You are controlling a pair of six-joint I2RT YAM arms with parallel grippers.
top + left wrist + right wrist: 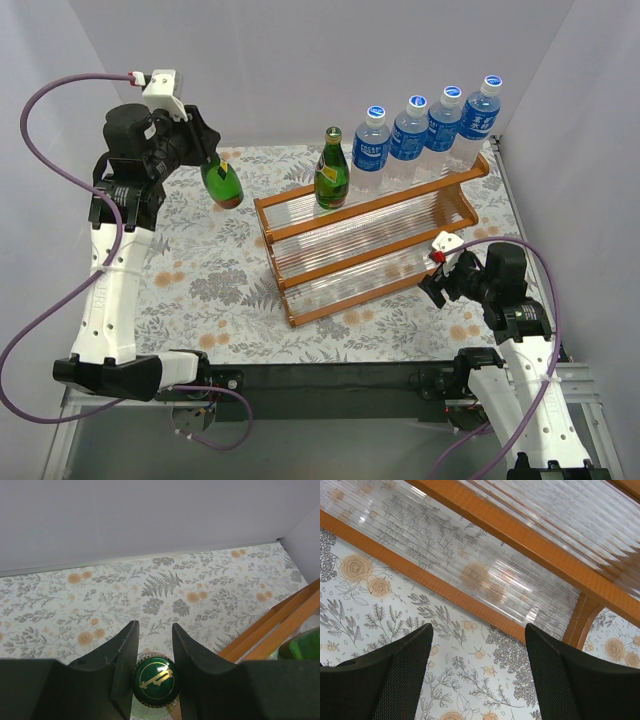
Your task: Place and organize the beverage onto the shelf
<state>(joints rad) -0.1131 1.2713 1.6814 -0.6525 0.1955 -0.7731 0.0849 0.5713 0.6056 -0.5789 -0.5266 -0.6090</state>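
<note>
The shelf [372,243], an orange-brown stepped rack with pale slatted tiers, stands at centre right. Four clear bottles with blue labels [425,128] stand in a row on its top tier, with one dark green bottle [331,171] at that tier's left end. My left gripper [207,155] is shut on the neck of the second green bottle [222,183] and holds it in the air left of the shelf. Its green cap [154,678] sits between the fingers in the left wrist view. My right gripper [432,277] is open and empty near the shelf's front right corner [580,620].
A floral cloth [200,280] covers the table. White walls close in the back and both sides. The table's dark front edge [330,375] runs between the arm bases. The shelf's two lower tiers [485,575] hold nothing.
</note>
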